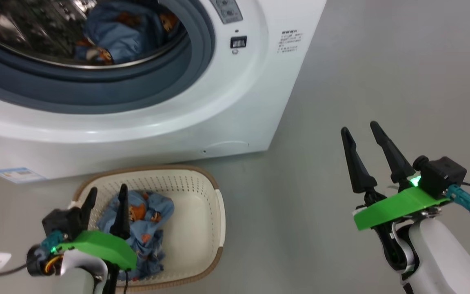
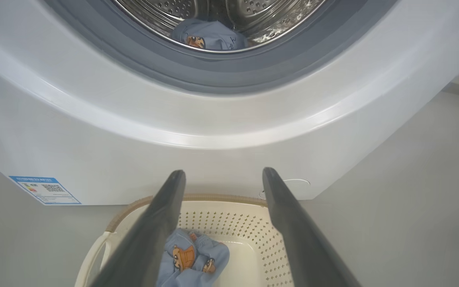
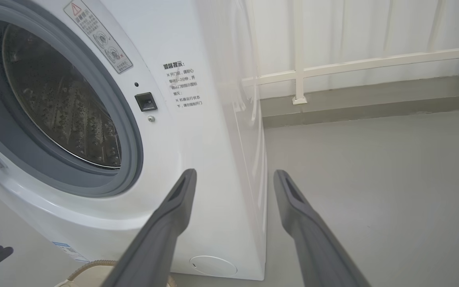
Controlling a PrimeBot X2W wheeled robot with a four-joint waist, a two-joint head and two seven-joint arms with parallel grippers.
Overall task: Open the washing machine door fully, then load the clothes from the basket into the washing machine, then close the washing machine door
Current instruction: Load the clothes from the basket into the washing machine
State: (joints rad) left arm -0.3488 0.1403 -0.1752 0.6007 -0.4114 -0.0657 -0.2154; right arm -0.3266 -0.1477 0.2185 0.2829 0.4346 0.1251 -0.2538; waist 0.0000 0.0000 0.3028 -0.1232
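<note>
Hiding some clothes (image 1: 153, 212) in the basket (image 1: 197, 222), left gripper (image 1: 108, 188) gapes; right gripper (image 1: 359, 126), fingers apart, over grey floor (image 1: 382, 61) beside it.

White washing machine (image 1: 243, 106) with grey-blue gasket (image 1: 96, 87) and steel perforated drum (image 1: 27, 28); blue label sticker (image 1: 16, 174) at nine o'clock. At six o'clock, cream perforated basket (image 1: 202, 204), brown-rimmed; light-blue clothes (image 1: 149, 220) printed with orange-brown figures. Grey floor (image 1: 361, 73). Left tool (image 1: 108, 188) and right tool (image 1: 360, 127): dark-fingered, green at the wrist.
</note>
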